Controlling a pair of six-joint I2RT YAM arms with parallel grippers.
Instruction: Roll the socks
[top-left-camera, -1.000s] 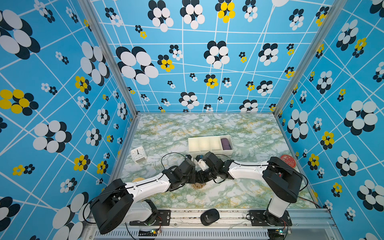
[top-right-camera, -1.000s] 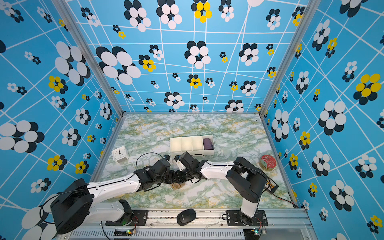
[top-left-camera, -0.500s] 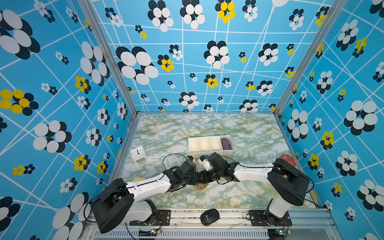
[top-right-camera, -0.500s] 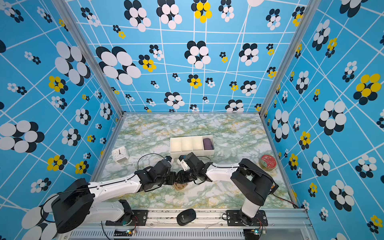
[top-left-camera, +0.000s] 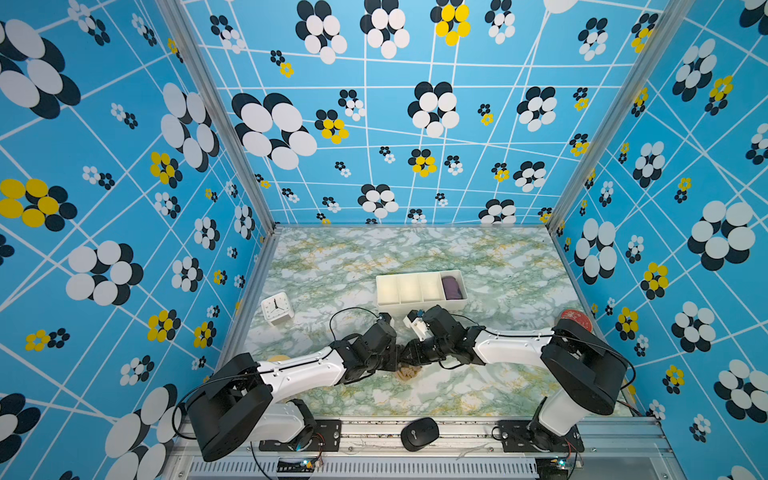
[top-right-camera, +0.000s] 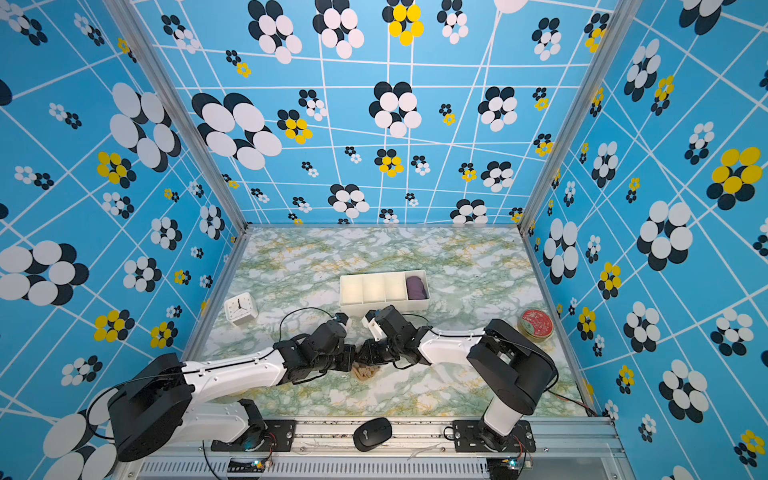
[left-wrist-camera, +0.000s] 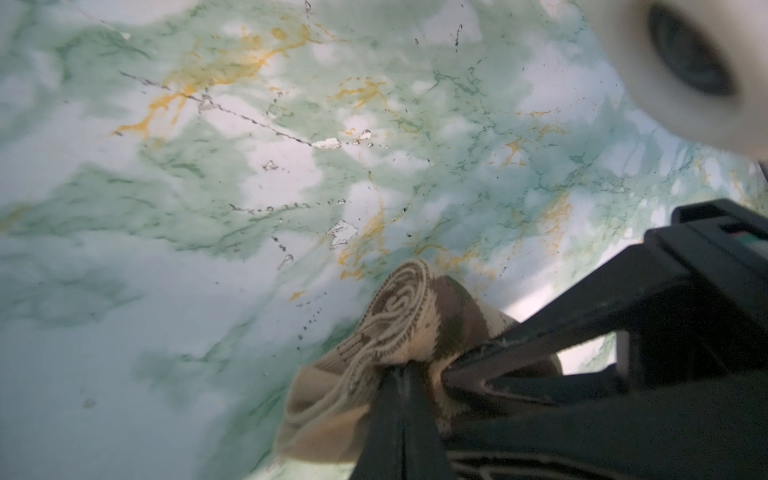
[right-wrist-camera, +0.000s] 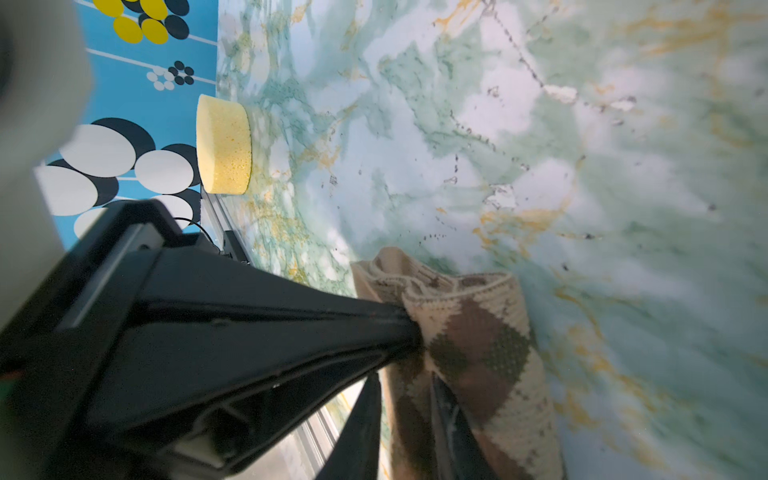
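Observation:
The socks (top-left-camera: 407, 372) (top-right-camera: 365, 371), tan knit with brown argyle diamonds, lie as a small rolled bundle on the marble table near its front middle. Both grippers meet over them from opposite sides. My left gripper (left-wrist-camera: 401, 368) (top-left-camera: 397, 362) is shut, pinching the fabric at one end of the roll (left-wrist-camera: 399, 320). My right gripper (right-wrist-camera: 409, 386) (top-left-camera: 410, 358) has a fold of the socks (right-wrist-camera: 478, 345) between its two fingers, jaws narrow around it. In both top views the wrists hide most of the bundle.
A white divided tray (top-left-camera: 419, 274) stands behind the grippers, with a purple fabric bundle (top-left-camera: 452, 287) in its right compartment. A white clock (top-left-camera: 276, 307) sits at the left, a red round tin (top-left-camera: 575, 322) at the right, a yellow sponge (right-wrist-camera: 224, 143) by the left wall, a black mouse (top-left-camera: 419, 433) on the front rail.
The right arm has stretched out and shifted slightly; its jaws narrowed a little on the fabric. The left gripper stayed shut on the socks, which barely moved.

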